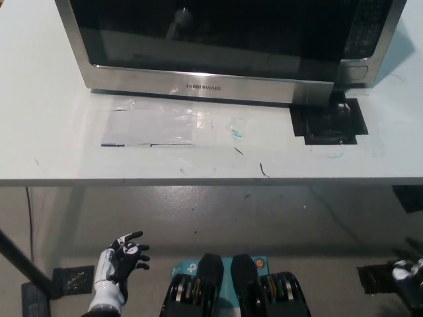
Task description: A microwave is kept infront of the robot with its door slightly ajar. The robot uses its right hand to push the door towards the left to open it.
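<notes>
A Farberware microwave (218, 46) fills the top of the frame on a pale tabletop (53, 139), its door (205, 39) barely ajar. The white left hand (122, 261) waits at lower left, fingers spread. The black-and-white right hand (406, 277) sits at the lower right edge, fingers impossible to judge. A high push could slide the microwave off its black tape (328, 122) marks. Grey floor (211, 211) lies below.

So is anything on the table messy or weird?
Yes. In front of the Farberware microwave, black tape patches sit at its right corner, clear tape shines on the white table, and small dark scribble marks dot the table's edge. Nothing spilled.
</notes>
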Tool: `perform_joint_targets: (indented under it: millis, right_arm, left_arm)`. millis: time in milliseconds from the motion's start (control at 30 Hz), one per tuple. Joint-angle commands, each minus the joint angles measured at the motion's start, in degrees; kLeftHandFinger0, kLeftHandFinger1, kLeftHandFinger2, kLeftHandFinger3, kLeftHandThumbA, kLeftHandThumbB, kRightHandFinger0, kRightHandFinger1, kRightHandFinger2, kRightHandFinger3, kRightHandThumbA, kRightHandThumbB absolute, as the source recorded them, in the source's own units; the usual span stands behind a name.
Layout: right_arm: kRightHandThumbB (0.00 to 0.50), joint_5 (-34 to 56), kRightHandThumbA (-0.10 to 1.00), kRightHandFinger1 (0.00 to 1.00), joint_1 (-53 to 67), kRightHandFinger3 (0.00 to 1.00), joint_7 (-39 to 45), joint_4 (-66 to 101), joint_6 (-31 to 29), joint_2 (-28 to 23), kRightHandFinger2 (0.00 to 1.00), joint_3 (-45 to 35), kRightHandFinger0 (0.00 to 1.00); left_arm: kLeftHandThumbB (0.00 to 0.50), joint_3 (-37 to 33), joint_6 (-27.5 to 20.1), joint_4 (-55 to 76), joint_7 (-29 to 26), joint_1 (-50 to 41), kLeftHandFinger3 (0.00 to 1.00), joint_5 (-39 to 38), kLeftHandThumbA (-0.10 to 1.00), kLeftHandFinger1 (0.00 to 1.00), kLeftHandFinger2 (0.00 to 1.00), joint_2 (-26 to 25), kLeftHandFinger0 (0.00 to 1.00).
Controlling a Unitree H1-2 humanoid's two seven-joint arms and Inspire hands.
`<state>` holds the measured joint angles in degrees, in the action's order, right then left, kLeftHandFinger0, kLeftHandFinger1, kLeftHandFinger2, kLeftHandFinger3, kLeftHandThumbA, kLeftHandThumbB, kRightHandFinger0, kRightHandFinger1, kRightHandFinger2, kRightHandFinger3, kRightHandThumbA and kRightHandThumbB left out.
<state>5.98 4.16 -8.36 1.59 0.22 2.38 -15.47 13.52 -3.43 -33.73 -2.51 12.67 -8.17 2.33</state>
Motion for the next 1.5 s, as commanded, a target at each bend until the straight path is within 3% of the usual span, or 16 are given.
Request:
perform_joint_targets:
  millis: [0,200,333,433,567,700,767,867,967,1033,1133,1167,1267,1300,1333,1467]
  right_arm:
    - [0.225,4.02,0.25,0.38,-0.63,0.69,0.43,8.11,3.32,-1.26,0.5,-1.25,0.24]
    - [0.153,6.54,0.2,0.38,-3.79,0.76,0.5,19.4,9.14,-4.64,0.53,-1.97,0.23]
    - [0.122,6.45,0.18,0.52,-7.86,0.8,-0.5,25.52,15.81,-7.51,0.6,-2.37,0.43]
    - [0.072,6.28,0.07,0.57,-13.72,0.84,-0.56,28.04,20.38,-10.83,0.66,-2.47,0.47]
    - [0.101,5.79,0.06,0.56,-19.41,0.83,-0.51,26.18,21.83,-13.03,0.66,-2.54,0.44]
    - [0.123,5.85,0.14,0.5,-26.28,0.77,0.37,22.69,21.82,-15.32,0.61,-2.39,0.4]
    - [0.16,4.13,0.32,0.48,-30.81,0.73,0.51,19.73,21.65,-16.27,0.57,-1.1,0.35]
    - [0.148,2.32,0.39,0.48,-34.8,0.74,0.27,15.86,20.74,-16.36,0.56,0.44,0.35]
    - [0.128,2.9,0.36,0.44,-39.28,0.74,0.61,10.14,18.31,-16.16,0.53,0.92,0.31]
    - [0.144,2.44,0.43,0.46,-42.65,0.73,0.68,5.05,16.92,-16.03,0.54,1.65,0.32]
    - [0.113,2.18,0.5,0.46,-45.35,0.72,0.96,-0.27,14.54,-15.66,0.54,2.44,0.31]
    - [0.121,2.01,0.62,0.5,-46.32,0.74,1.28,-2.99,13.54,-15.7,0.57,2.88,0.32]
    - [0.148,1.53,0.82,0.62,-48.75,0.83,1.72,-9.69,12.34,-15.84,0.69,4.16,0.43]
    - [0.149,1.53,0.82,0.63,-48.77,0.83,1.64,-9.86,12.22,-15.87,0.69,4.2,0.43]
    - [0.14,1.41,0.94,0.73,-50.38,0.9,2.29,-13.8,11.3,-15.77,0.79,5.08,0.52]
    - [0.195,1.56,1.0,0.82,-52.54,0.96,1.88,-17.68,10.86,-14.58,0.84,5.7,0.66]
  left_arm:
    - [0.068,-0.23,-1.8,1.22,-0.85,0.85,0.52,-0.35,0.01,0.33,0.38,-0.1,0.35]
    - [0.079,-0.3,-2.64,0.79,-0.76,0.61,0.52,-0.17,0.03,0.31,0.35,-0.43,0.32]
    - [0.085,0.15,-1.25,1.62,-0.96,0.43,0.52,-0.78,0.03,0.32,0.38,-0.41,0.33]
    - [0.061,0.0,-1.47,1.73,-0.66,0.23,0.52,-0.71,0.02,0.31,0.37,-0.62,0.3]
    - [0.056,-0.24,-2.24,1.21,-0.51,0.31,0.54,-0.48,0.03,0.32,0.36,-0.79,0.32]
    - [0.052,-0.17,-1.47,1.78,-0.85,0.23,0.54,-0.55,0.03,0.33,0.38,-0.59,0.32]
    - [0.054,0.11,-0.46,2.52,-1.0,0.0,0.54,-0.97,0.0,0.33,0.38,-0.35,0.32]
    - [0.055,0.1,-0.56,2.61,-0.57,-0.27,0.54,-1.31,0.0,0.32,0.38,-0.22,0.33]
    - [0.063,-0.31,-1.3,1.98,-0.57,0.03,0.53,-0.77,0.02,0.33,0.38,-0.44,0.33]
    - [0.065,-0.24,-1.24,1.93,-0.79,0.08,0.52,-0.78,0.01,0.32,0.37,-0.38,0.33]
    - [0.066,-0.32,-1.56,1.62,-0.61,0.11,0.53,-0.69,0.02,0.33,0.37,-0.57,0.33]
    - [0.075,-0.38,-1.71,1.44,-0.46,0.12,0.52,-0.69,0.03,0.33,0.37,-0.63,0.33]
    - [0.081,-0.52,-2.09,1.19,-0.62,0.16,0.52,-0.41,0.04,0.33,0.37,-0.66,0.33]
    - [0.081,-0.56,-2.11,1.19,-0.6,0.16,0.52,-0.39,0.04,0.33,0.37,-0.67,0.32]
    - [0.083,-0.55,-2.05,1.49,-0.54,0.01,0.51,-0.52,0.04,0.32,0.36,-0.59,0.32]
    - [0.074,-0.67,-1.97,1.68,-0.53,0.13,0.5,-0.43,0.02,0.31,0.35,-0.57,0.32]
